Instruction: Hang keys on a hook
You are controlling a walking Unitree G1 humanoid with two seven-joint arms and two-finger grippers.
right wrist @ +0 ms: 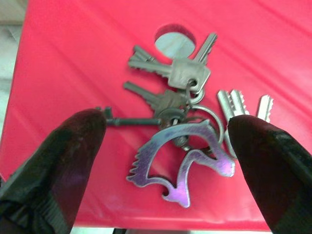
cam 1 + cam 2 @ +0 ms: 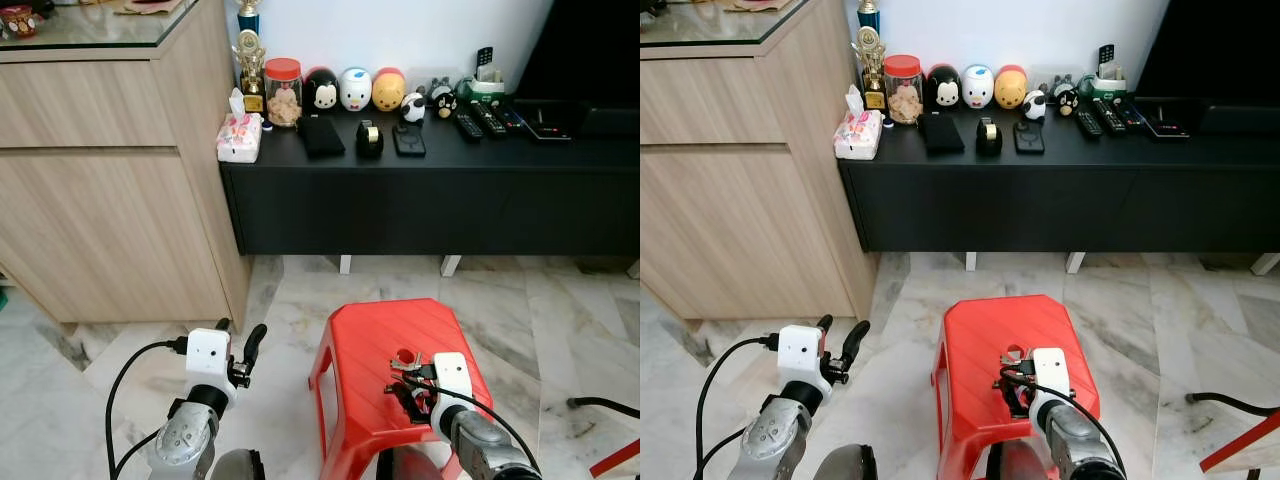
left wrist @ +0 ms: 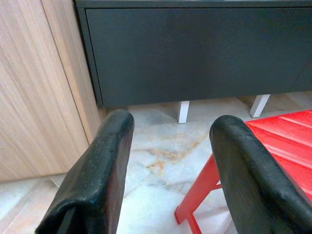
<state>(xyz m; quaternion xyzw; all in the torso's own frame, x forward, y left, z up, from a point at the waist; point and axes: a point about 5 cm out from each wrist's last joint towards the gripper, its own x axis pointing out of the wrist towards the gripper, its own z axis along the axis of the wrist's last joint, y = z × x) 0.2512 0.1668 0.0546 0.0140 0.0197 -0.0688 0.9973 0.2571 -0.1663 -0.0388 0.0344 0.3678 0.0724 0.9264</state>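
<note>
The right hand (image 1: 161, 161) hovers released over the keys (image 1: 183, 117), which lie flat on the red stool (image 2: 370, 350) between its fingers, placed for a straddling pinch, while the left hand (image 2: 240, 345) waits released aside.

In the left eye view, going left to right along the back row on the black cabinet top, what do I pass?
Trophy → red-lidded jar → black-and-white mouse figure → white duck figure → yellow bear figure → small panda figure → remote holder.
</note>
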